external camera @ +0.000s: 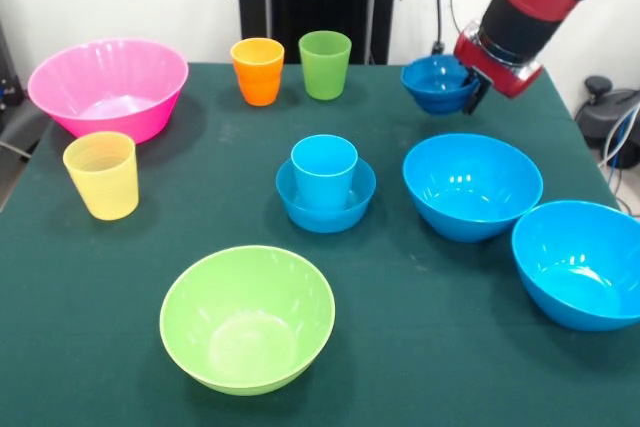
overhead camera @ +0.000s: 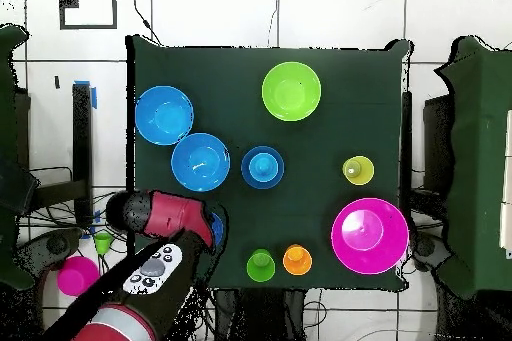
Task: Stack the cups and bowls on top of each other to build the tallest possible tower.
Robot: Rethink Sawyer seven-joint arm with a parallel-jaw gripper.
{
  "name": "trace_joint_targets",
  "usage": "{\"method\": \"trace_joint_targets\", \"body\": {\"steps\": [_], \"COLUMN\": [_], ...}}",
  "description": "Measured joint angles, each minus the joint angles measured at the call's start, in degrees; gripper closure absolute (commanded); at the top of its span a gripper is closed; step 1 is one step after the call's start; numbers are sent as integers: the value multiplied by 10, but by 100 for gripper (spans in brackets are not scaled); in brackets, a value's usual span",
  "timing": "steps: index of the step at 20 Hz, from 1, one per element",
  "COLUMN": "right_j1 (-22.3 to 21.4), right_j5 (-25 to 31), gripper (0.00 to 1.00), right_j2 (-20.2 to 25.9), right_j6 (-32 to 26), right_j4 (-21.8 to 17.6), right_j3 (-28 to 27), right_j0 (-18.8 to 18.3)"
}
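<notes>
The gripper holds a small blue bowl by its rim, jaws closed on it, lifted at the desk's far corner. The likely next move carries it over a large blue bowl, lined up level. In view: four cups, one sitting in the other small blue bowl; two large blue bowls, one lime, one pink.

A cup stands inside a small bowl mid-table. Beside that bowl to its right sit two large bowls; another bowl lies in front.
</notes>
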Motion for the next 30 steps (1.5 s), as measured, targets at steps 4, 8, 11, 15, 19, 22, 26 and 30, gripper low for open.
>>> {"method": "trace_joint_targets", "body": {"steps": [4,8,11,15,19,22,26,30], "right_j1": [-4,-6,-6,-1,8,11,17,21], "right_j5": [55,85,88,88,88,88,88,97], "gripper": [100,100,100,100,100,100,100,100], "right_j2": [-19,-38,-50,-62,-69,-70,-71,-71], "right_j6": [0,0,0,0,0,0,0,0], "right_j4": [-17,-35,-52,-82,-99,-106,-121,-142], "right_j3": [-27,-55,-80,-126,-165,-179,-207,-240], "right_j0": [2,5,5,-2,-12,-17,-29,-50]}}
